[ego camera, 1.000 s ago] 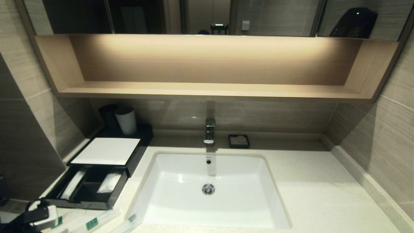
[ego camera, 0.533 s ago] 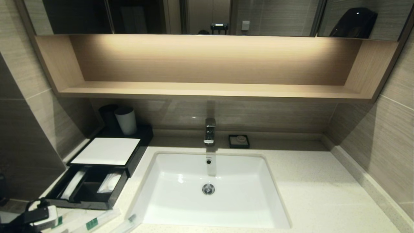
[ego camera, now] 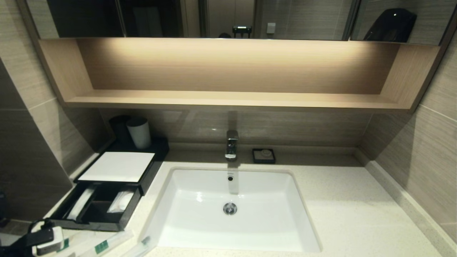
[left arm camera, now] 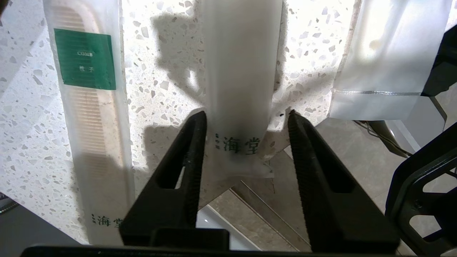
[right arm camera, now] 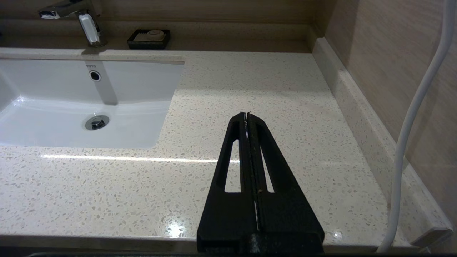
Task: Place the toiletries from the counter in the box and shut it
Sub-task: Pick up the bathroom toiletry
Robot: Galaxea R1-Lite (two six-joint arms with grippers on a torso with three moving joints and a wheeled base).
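Note:
The box [ego camera: 116,166] stands at the left on the counter [ego camera: 342,214], with its divided drawer [ego camera: 96,219] pulled out and whitish packets inside. Several toiletries [ego camera: 101,246] lie on the counter's front left corner. My left gripper [ego camera: 43,239] is down there and open. In the left wrist view the gripper [left arm camera: 247,114] straddles the end of a whitish packet [left arm camera: 239,71] that overhangs the counter edge, without clamping it. A comb packet [left arm camera: 89,107] with a green label lies beside it, and another clear packet [left arm camera: 385,64] on the other side. My right gripper [right arm camera: 247,113] is shut and empty above the counter's front right, out of the head view.
The white sink [ego camera: 232,207] with its tap [ego camera: 231,144] fills the middle. A black soap dish [ego camera: 263,156] sits behind it. A light grey cup [ego camera: 139,132] and a dark cup stand behind the box. A wooden shelf [ego camera: 232,98] hangs above. Walls close both sides.

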